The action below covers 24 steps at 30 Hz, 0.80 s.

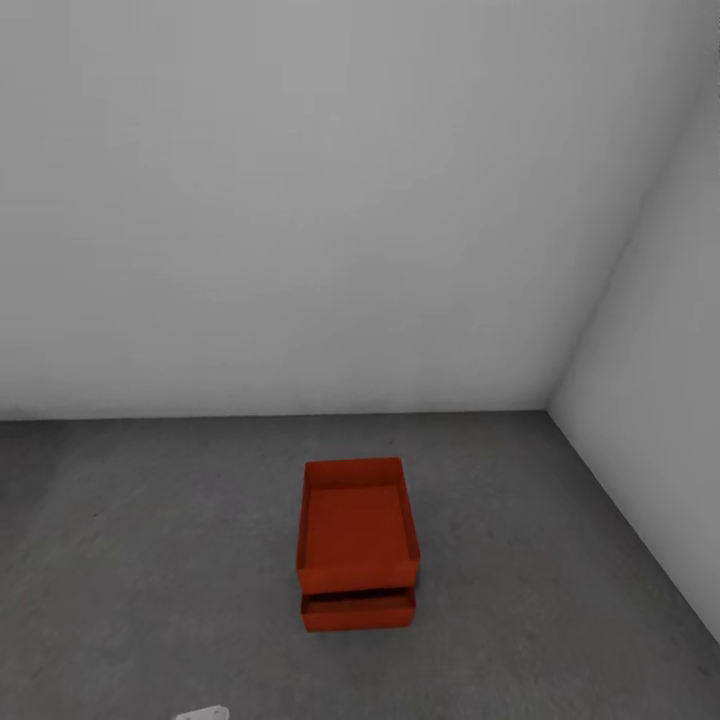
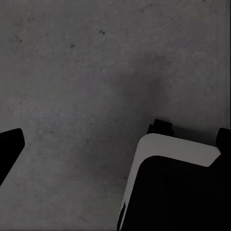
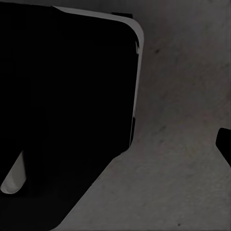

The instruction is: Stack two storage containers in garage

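The two storage containers, orange-red lidless bins, stand stacked on the dark grey concrete floor [image 1: 150,560] of the garage, near its far right corner. The upper container [image 1: 357,525] rests on the lower container [image 1: 358,610], shifted a little toward the back wall, so the lower one's front edge shows. Both arms hang low, away from the stack. In the left wrist view a black fingertip [image 2: 9,147] sits at one edge and another at the opposite edge, with bare floor between them. In the right wrist view one black fingertip [image 3: 224,144] shows at the edge, over bare floor.
A plain pale grey back wall [image 1: 300,200] and a right wall [image 1: 670,400] meet in a corner behind the stack. My own black-and-white base [image 2: 173,187] looms in both wrist views [image 3: 62,96]. Open floor lies left and right of the stack.
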### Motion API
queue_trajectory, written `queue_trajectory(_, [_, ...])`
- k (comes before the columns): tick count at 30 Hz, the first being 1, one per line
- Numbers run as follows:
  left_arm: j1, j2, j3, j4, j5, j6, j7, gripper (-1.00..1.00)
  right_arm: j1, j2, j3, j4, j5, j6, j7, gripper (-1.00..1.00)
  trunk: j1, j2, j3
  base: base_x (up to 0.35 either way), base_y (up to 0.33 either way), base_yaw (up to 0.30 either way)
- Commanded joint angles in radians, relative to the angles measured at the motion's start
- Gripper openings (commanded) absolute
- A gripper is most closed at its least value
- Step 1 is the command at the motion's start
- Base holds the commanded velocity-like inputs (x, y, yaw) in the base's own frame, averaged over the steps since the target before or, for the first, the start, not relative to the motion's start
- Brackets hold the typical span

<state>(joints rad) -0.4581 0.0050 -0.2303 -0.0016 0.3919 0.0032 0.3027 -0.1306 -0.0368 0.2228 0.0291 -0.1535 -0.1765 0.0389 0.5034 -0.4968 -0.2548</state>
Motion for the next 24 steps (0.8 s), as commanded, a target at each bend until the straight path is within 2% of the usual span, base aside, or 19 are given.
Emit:
queue_trajectory(1, [-0.001,-0.014,-0.008,0.000,0.009,0.000,0.002,1.00,-0.001,0.000,0.008,0.003,-0.010,-0.005,0.004,1.00,0.000,-0.001,0.000,0.000,0.000,0.000])
queue_trajectory(4, [-0.001,-0.028,-0.010,-0.001,0.006,-0.001,0.001,1.00,-0.001,0.004,0.008,0.004,-0.009,-0.003,0.004,1.00,0.000,-0.001,0.005,0.000,0.000,0.000])
queue_trajectory(9, [0.006,-0.036,-0.012,0.000,0.005,0.001,-0.002,1.00,-0.001,0.002,0.005,0.003,-0.012,-0.004,0.004,1.00,0.000,-0.001,0.013,0.000,0.000,0.000])
queue_trajectory(12, [0.038,-0.029,-0.012,0.001,0.005,0.000,-0.008,1.00,-0.002,0.001,0.005,0.003,-0.013,-0.004,0.004,1.00,0.000,-0.001,0.018,0.000,0.000,0.000])
queue_trajectory(13, [0.073,-0.018,-0.012,0.001,0.004,-0.001,-0.023,1.00,-0.001,0.002,0.005,0.003,-0.013,-0.004,0.004,1.00,0.000,-0.001,0.020,0.000,0.000,0.000])
queue_trajectory(16, [0.127,-0.001,-0.012,0.000,0.006,-0.003,-0.068,1.00,-0.002,0.003,0.004,0.003,-0.013,-0.004,0.004,1.00,0.000,-0.001,0.024,0.000,0.000,0.000])
queue_trajectory(17, [0.158,0.007,-0.012,0.000,0.008,-0.005,-0.114,1.00,-0.002,0.004,0.004,0.003,-0.014,-0.004,0.004,1.00,0.000,-0.001,0.026,0.000,0.000,0.000])
queue_trajectory(20, [0.201,0.020,-0.011,0.001,0.012,-0.020,-0.206,1.00,-0.001,0.004,0.004,0.003,-0.014,-0.005,0.004,1.00,0.000,-0.001,0.031,0.000,0.000,0.000])
queue_trajectory(22, [0.217,0.030,-0.011,0.001,0.013,-0.027,-0.246,1.00,-0.001,0.004,0.004,0.003,-0.014,-0.005,0.004,1.00,0.000,-0.001,0.034,0.000,0.000,0.000])
queue_trajectory(24, [0.224,0.037,-0.011,0.001,0.014,-0.029,-0.261,1.00,-0.001,0.004,0.004,0.003,-0.014,-0.005,0.004,1.00,0.000,-0.001,0.037,0.000,0.000,0.000])
